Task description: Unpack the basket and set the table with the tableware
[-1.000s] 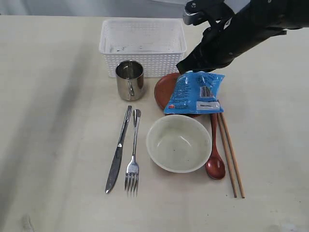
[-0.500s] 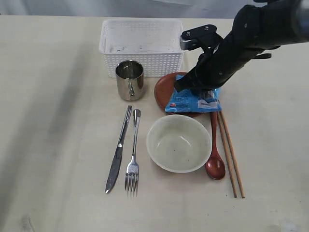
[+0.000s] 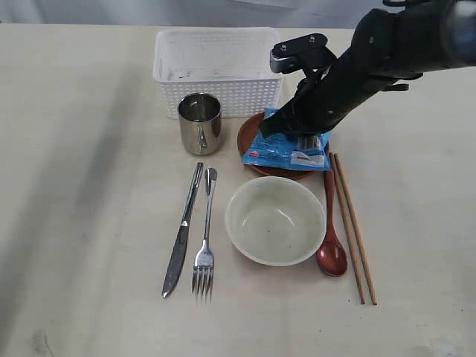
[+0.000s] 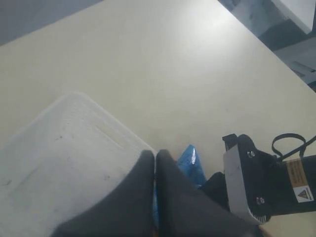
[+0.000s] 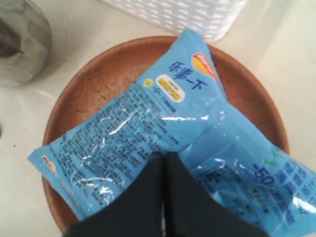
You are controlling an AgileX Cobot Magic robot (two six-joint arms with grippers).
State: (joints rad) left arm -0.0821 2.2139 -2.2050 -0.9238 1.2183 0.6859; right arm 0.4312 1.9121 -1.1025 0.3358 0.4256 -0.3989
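My right gripper (image 3: 288, 128) (image 5: 164, 155) is shut on a blue snack bag (image 3: 291, 151) (image 5: 163, 106), which lies across the red-brown plate (image 3: 251, 135) (image 5: 94, 79) in front of the white basket (image 3: 220, 80) (image 5: 192, 15). On the table (image 3: 74, 186) lie the steel mug (image 3: 200, 123), knife (image 3: 182, 230), fork (image 3: 206, 238), cream bowl (image 3: 275, 219), red-brown spoon (image 3: 330, 242) and chopsticks (image 3: 353, 230). My left gripper (image 4: 155, 154) is shut with nothing in it, high above the basket (image 4: 64, 148); the exterior view does not show it.
The right arm (image 3: 379, 52) (image 4: 256, 182) reaches in from the back right, over the basket's right corner. The mug (image 5: 22, 44) stands close beside the plate. The basket looks empty inside.
The right gripper has come down and to the left onto the bag, which already lay across the plate before and has shifted a little to the left.
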